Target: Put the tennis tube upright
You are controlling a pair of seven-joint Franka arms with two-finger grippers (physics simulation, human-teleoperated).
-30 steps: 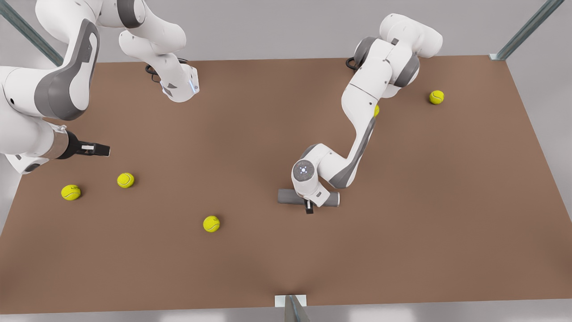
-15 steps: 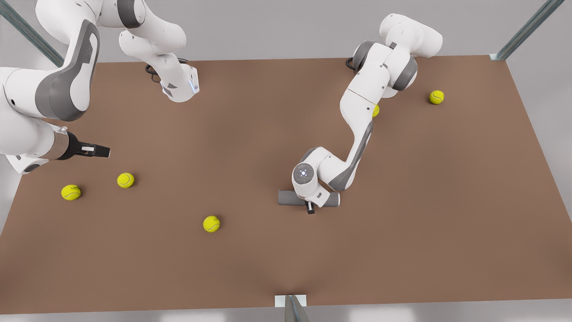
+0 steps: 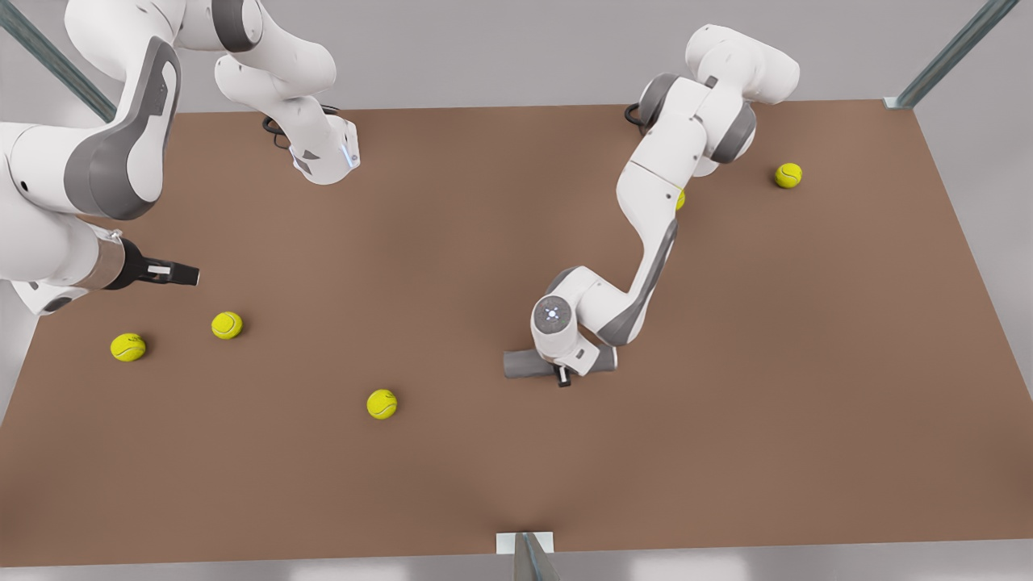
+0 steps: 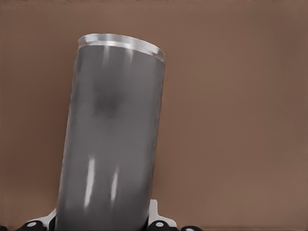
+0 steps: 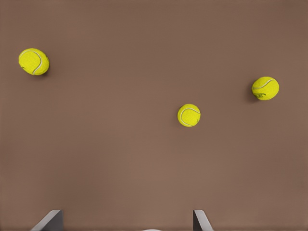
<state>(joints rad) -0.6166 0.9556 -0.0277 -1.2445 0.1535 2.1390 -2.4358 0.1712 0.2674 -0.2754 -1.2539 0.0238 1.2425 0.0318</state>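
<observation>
The grey tennis tube (image 3: 524, 364) lies on its side on the brown table (image 3: 452, 242), right of the middle in the front view. In the left wrist view the tennis tube (image 4: 113, 139) runs away from the camera, its pale rim at the far end. My left gripper (image 3: 562, 368) comes down over the tube's middle and is shut on it, with one dark fingertip (image 3: 563, 379) showing on the near side. My right gripper (image 3: 187, 276) waits above the table at the front view's left, open (image 5: 126, 222) with nothing between its fingers.
Yellow tennis balls lie scattered: three at the front view's left (image 3: 128, 347), (image 3: 227, 324), (image 3: 382, 403), one at the far right (image 3: 788, 175), and one half hidden behind the left arm (image 3: 681, 199). Metal frame posts stand at the table's corners and front edge (image 3: 529, 557).
The left arm's wrist has sunk lower onto the tube, so less of the finger shows. The tube has shifted a little toward the near edge. The right arm has barely moved.
</observation>
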